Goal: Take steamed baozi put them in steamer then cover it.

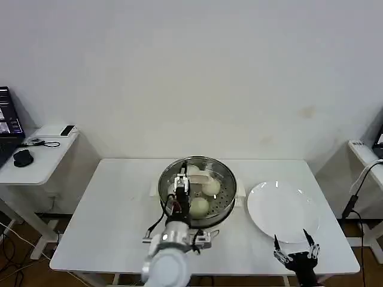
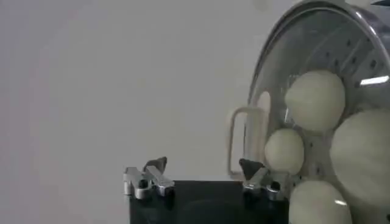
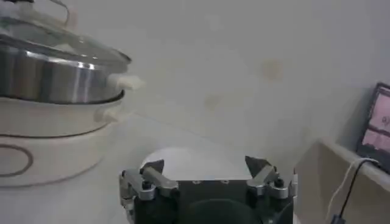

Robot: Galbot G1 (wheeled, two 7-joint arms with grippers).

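The steamer (image 1: pixel 226 177) stands mid-table, and a clear glass lid (image 3: pixel 58 42) rests on its steel wall (image 3: pixel 55 79). Through the glass I see the steamed baozi (image 1: pixel 210 186) on the perforated tray, another (image 1: pixel 199 207) nearer me; several buns (image 2: pixel 315 100) show under the lid (image 2: pixel 286 55) in the left wrist view. My left gripper (image 1: pixel 181 176) (image 2: pixel 202 165) hovers over the steamer's left side, open and holding nothing. My right gripper (image 1: pixel 295 246) (image 3: pixel 205 164) waits open at the table's front right, just before the white plate (image 1: pixel 281 209) (image 3: pixel 195 159).
The lid's white top handle (image 2: pixel 242 141) juts out close to my left fingertips. A low side table (image 1: pixel 36 155) with a mouse and laptop stands at the left. Another side table with cables (image 1: pixel 365 161) is at the right.
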